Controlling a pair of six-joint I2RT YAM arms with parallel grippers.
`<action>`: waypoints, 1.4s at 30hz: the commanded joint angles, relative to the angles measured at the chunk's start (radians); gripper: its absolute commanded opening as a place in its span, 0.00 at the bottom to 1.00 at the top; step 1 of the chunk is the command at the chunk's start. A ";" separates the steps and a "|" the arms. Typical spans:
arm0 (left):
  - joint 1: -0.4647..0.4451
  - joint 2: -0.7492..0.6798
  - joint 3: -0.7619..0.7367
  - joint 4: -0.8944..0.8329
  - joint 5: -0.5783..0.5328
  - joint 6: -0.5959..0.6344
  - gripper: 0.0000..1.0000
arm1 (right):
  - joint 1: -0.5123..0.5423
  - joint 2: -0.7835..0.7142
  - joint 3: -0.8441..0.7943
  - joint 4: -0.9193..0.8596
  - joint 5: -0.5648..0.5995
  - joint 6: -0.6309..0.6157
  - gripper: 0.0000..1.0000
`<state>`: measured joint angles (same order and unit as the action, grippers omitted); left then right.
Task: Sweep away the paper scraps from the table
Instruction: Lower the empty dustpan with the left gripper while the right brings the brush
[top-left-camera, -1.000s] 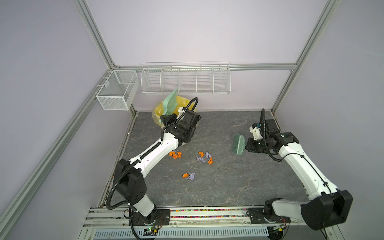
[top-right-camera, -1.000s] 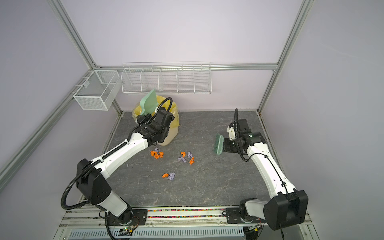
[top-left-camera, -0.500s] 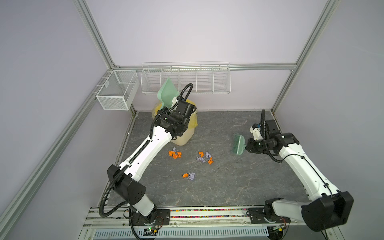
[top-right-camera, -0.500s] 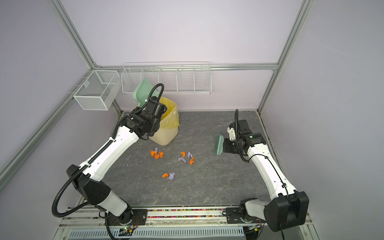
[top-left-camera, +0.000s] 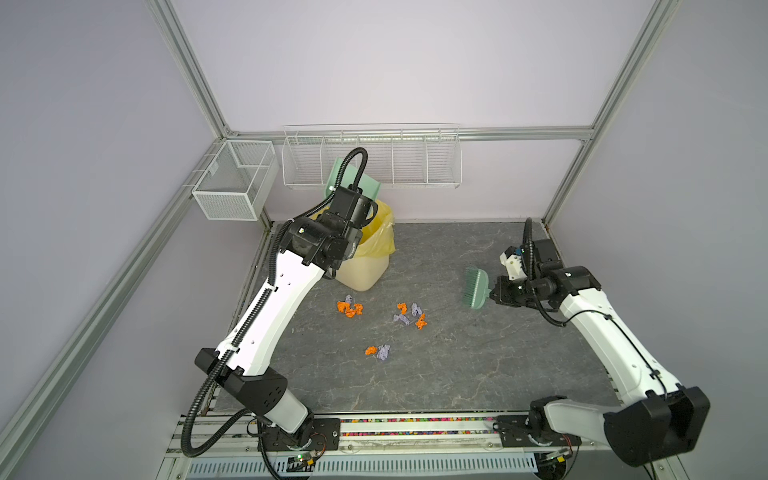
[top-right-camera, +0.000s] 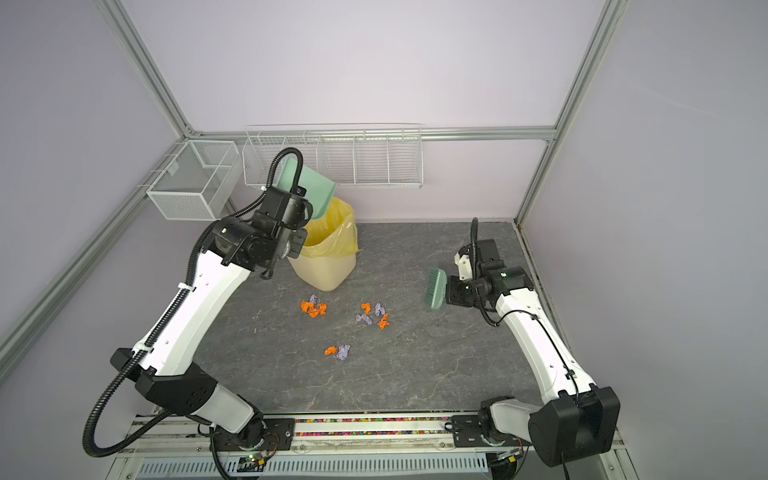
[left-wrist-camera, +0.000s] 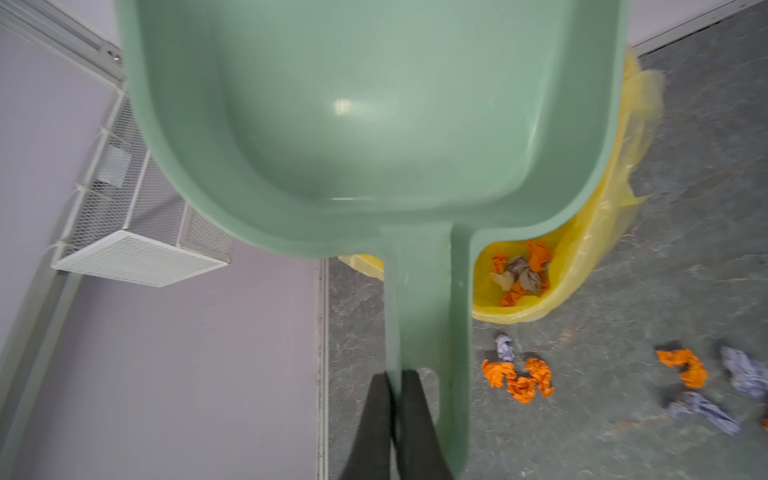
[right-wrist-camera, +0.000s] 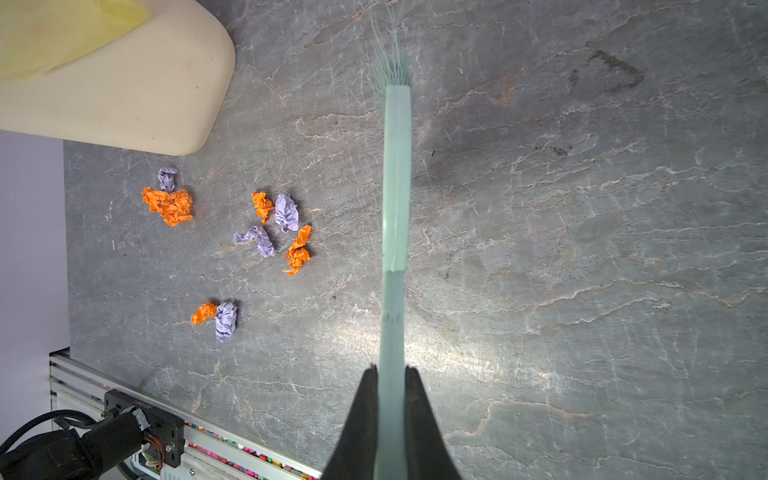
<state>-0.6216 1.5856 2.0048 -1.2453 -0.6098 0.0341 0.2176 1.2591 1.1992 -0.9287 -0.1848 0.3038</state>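
Left wrist view: my left pincer (left-wrist-camera: 395, 376) is clenched on the handle of the mint-green dustpan (left-wrist-camera: 374, 104). The pan is empty and raised above the yellow-lined bin (left-wrist-camera: 582, 266).
Right wrist view: my right pincer (right-wrist-camera: 390, 370) is clenched on the handle of the brush (right-wrist-camera: 395, 187). The bristles appear to be off the table (right-wrist-camera: 582, 249).
Clock reference: both top views, 12 o'clock = far edge of the table.
Paper scraps (top-left-camera: 409, 318): three loose clusters on the table, from centre toward 9 o'clock. The bin stands at 11 o'clock of them and the brush at 2 o'clock. More wads lie inside the bin.
Handling (judged): very light, soft and crumpled. They should roll or scatter under a fast stroke, and they cannot break.
Point of hold (judged): I do not pinch them. I engage them with the bristles from their 3 o'clock side, with the dustpan lip flat on the table at their 9 o'clock side.
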 joint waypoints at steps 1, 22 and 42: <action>0.005 0.033 0.044 -0.085 0.198 -0.097 0.00 | 0.005 0.002 0.016 0.013 -0.033 0.023 0.07; -0.016 0.082 -0.008 -0.010 0.610 -0.208 0.00 | 0.061 0.029 0.049 0.053 -0.025 0.077 0.07; -0.102 0.175 -0.003 0.094 0.776 -0.285 0.00 | 0.103 -0.006 -0.041 0.259 -0.261 0.217 0.07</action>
<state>-0.7204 1.7462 2.0151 -1.1839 0.1287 -0.2184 0.3126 1.2774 1.1904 -0.7601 -0.3527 0.4618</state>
